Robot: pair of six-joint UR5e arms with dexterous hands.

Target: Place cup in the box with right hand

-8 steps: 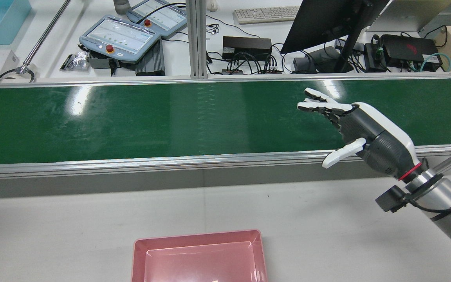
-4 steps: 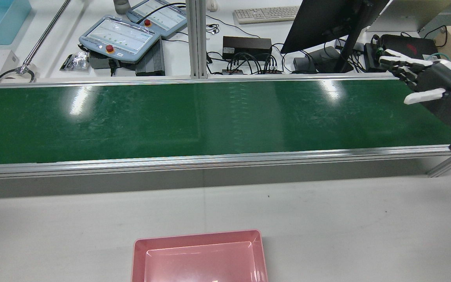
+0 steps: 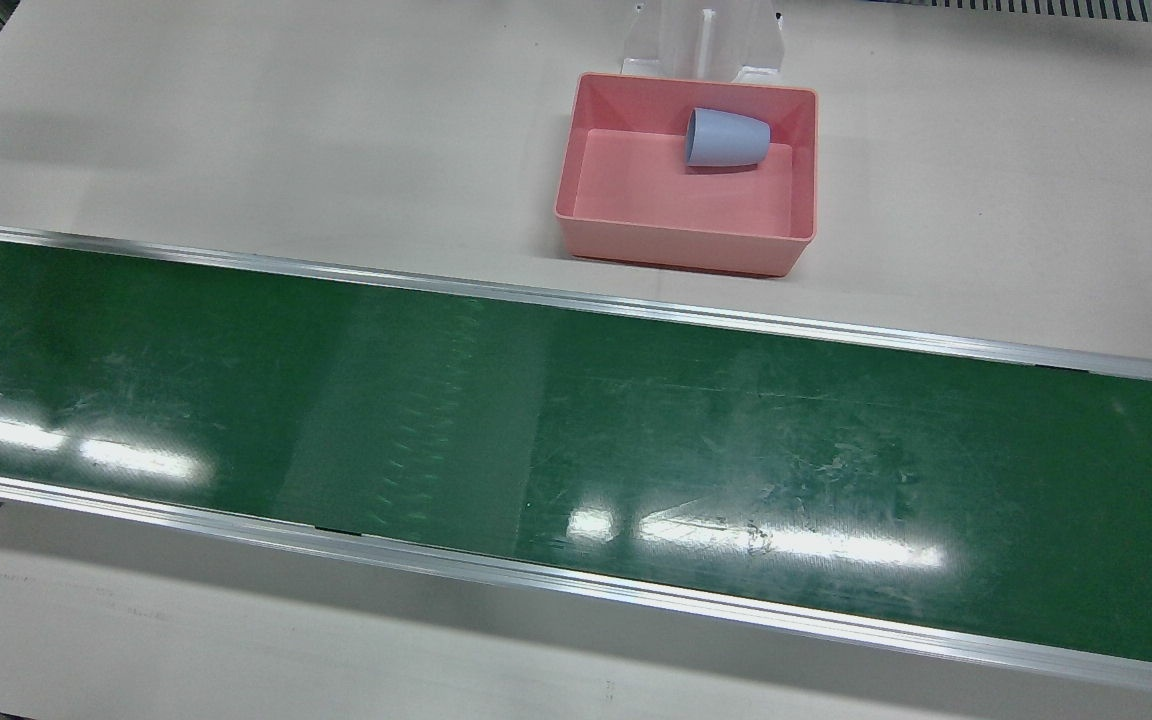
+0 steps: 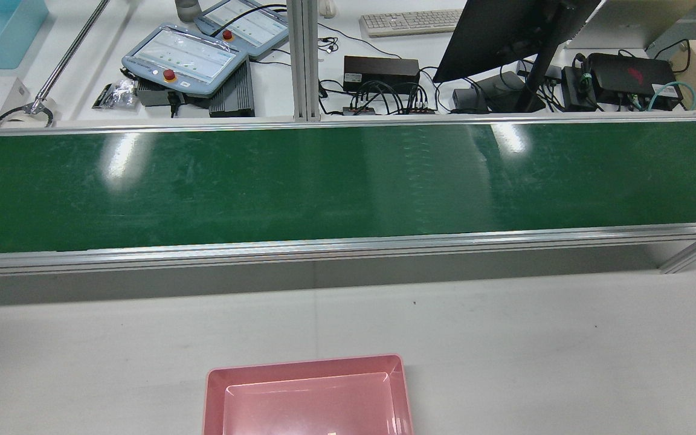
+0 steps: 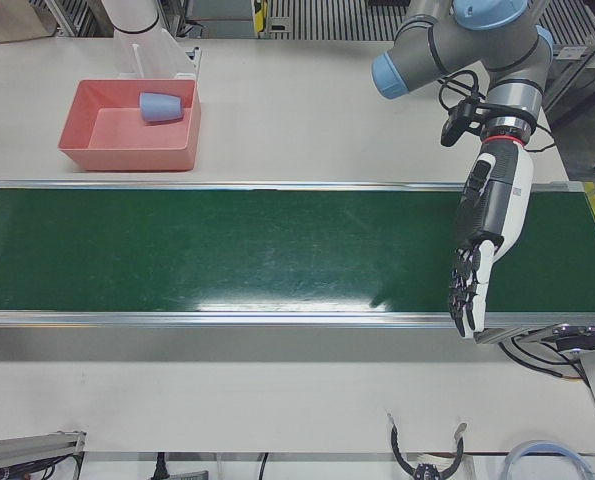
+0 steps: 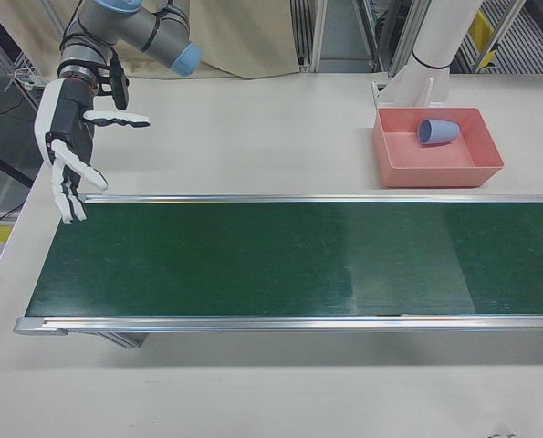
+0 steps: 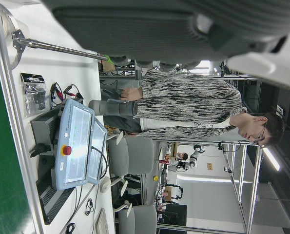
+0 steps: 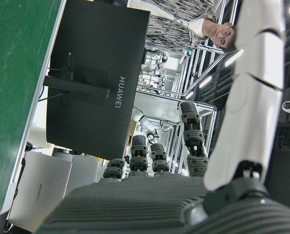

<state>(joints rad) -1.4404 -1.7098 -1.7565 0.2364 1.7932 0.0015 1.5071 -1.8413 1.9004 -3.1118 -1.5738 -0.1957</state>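
cup (image 3: 726, 137): pale blue, smooth, tapered; lying on its side, no handle visible
cup location: inside pink box (image 3: 684, 245), in the corner nearest the white pedestal (image 3: 703, 40); mouth direction hard to tell
box: on the white table (image 3: 236, 130), just off the green conveyor belt (image 3: 576, 450); cup is the only item in it
right hand (image 6: 70, 151): empty, fingers spread and pointing roughly level, thumb out sideways; over the far end of the belt in the right-front view
cup vs right hand: well apart, about half the belt length between them; no contact
left hand (image 5: 485, 245): empty, fingers extended nearly level over the opposite belt end, also well away from the box
rear view: neither hand in frame
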